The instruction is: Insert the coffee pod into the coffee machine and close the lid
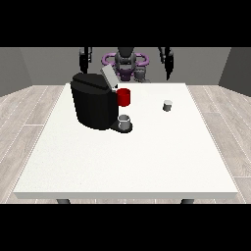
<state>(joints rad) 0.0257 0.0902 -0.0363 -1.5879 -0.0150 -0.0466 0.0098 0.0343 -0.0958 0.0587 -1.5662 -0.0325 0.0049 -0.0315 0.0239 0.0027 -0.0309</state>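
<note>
So the coffee pod (167, 105) sat on the white table (127, 162), right of the middle and toward the far side, well apart from the coffee machine (94, 100) on the left. It stood upright, long axis vertical, looking like a short little cup; which end was the wide one, you couldn't tell. I'd guess it was light, stiff and a bit slick, so easy to knock over. You'd want to take it across the side wall, thumb against fingers, not from the top. The machine's lid (108, 77) was tilted up and open, with a red piece (124, 97) at the front and a grey cup (124, 121) on the tray below. Both hands, the one at the view's left (86, 59) and the one at the view's right (168, 61), hung up by the robot, far from everything. Fingers? Can't tell if they were spread or curled.
</note>
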